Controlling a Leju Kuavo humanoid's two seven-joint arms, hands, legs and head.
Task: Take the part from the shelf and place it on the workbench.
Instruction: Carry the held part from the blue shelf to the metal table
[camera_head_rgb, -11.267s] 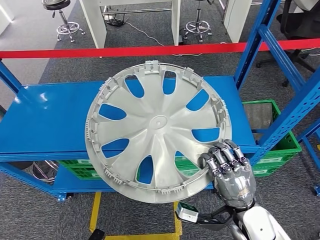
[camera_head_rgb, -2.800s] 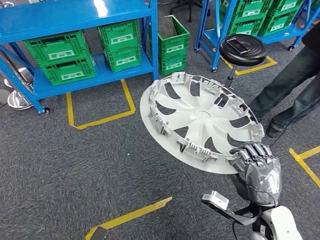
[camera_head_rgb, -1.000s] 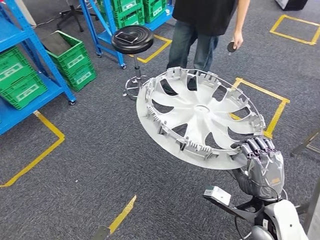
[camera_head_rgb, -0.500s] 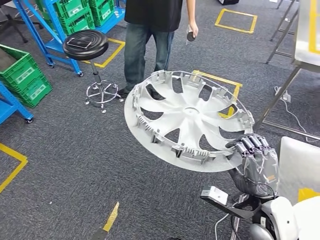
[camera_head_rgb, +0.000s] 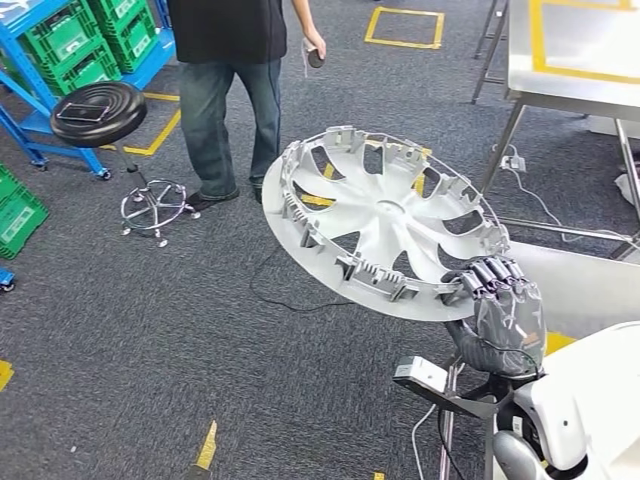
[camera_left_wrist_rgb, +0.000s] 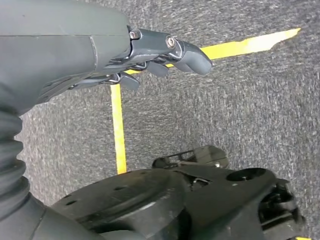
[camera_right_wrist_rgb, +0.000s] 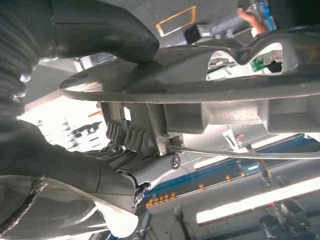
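Note:
The part is a large silver wheel cover with curved spokes and clips round its rim, carried roughly flat above the carpet. My right hand grips its near right rim, fingers curled over the edge. In the right wrist view the rim is clamped between the thumb and the fingers underneath. My left hand hangs over the floor with its fingers stretched out and nothing in it. A pale workbench top stands at the upper right.
A person in jeans stands just beyond the cover, holding a small dark object. A black stool is at the left, blue shelving with green crates behind it. A cable lies on the carpet.
The whole scene has swung: the camera turned away from the shelf, and the workbench has come in at the upper right. The cover stays gripped in my right hand throughout.

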